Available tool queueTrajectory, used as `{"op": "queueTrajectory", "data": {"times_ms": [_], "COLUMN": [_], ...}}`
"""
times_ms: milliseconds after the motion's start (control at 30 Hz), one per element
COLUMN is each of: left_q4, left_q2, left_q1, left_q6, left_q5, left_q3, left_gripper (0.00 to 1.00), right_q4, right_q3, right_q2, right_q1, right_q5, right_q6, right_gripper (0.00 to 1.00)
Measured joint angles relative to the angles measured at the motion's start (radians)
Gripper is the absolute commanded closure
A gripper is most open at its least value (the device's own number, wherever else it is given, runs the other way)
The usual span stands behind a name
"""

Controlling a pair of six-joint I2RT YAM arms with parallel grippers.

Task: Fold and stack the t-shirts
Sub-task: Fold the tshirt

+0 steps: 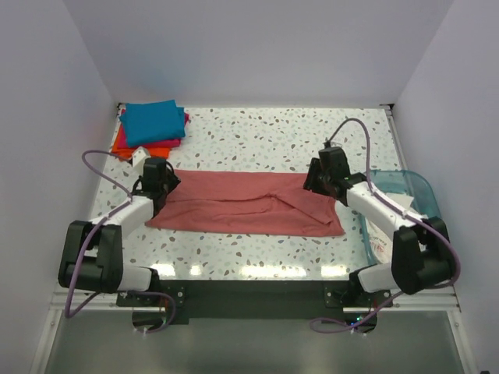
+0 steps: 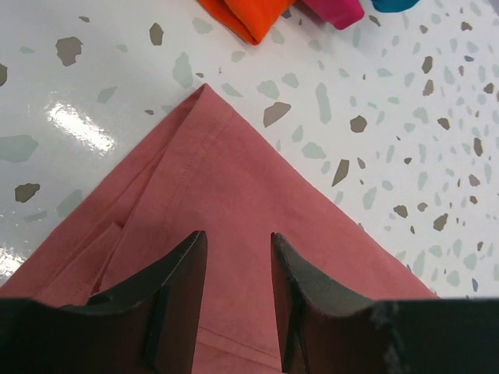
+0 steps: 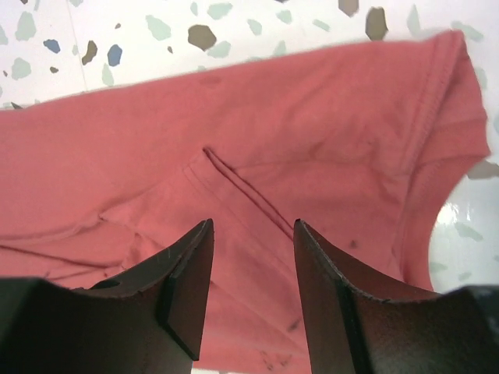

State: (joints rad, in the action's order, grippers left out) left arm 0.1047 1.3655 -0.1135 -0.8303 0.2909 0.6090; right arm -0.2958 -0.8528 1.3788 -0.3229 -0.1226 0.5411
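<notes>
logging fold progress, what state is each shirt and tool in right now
salmon-red shirt, spread flat in a long band, not yet folded small
teal shirt, folded, top of the stack
magenta shirt, folded, under the teal one
orange shirt, folded, bottom of the stack
left tool, open over the shirt's left corner
right tool, open over the shirt's right end

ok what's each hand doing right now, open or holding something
left hand: open, holding nothing, over a corner of the salmon-red t-shirt
right hand: open, holding nothing, over the same shirt
</notes>
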Motion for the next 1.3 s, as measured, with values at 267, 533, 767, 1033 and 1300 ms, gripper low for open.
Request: {"op": "queueTrajectory", "data": {"times_ms": [267, 533, 767, 1033, 1300], "left_q4": [-0.017, -0.014, -0.013, -0.008, -0.007], "left_q2": [0.093, 0.095, 0.095, 0.095, 0.095], "left_q1": [0.000, 0.001, 0.007, 0.015, 0.022], "left_q6": [-0.001, -0.001, 0.000, 0.001, 0.000], "left_q5": [0.026, 0.027, 0.018, 0.005, -0.003], "left_q3": [0.012, 0.012, 0.012, 0.012, 0.012], "left_gripper": [0.58, 0.58, 0.58, 0.59, 0.59], "right_q4": [0.051, 0.059, 0.056, 0.048, 0.033], "right_q3": [-0.138, -0.184, -0.215, -0.224, -0.225], "right_q2": [0.240, 0.346, 0.382, 0.386, 0.378], "right_q1": [-0.072, -0.111, -0.156, -0.163, -0.166], "right_q5": [-0.069, -0.089, -0.117, -0.140, -0.145], "right_q6": [-0.023, -0.029, -0.026, -0.029, -0.026], "right_gripper": [0.51, 0.51, 0.60, 0.89, 1.00]}}
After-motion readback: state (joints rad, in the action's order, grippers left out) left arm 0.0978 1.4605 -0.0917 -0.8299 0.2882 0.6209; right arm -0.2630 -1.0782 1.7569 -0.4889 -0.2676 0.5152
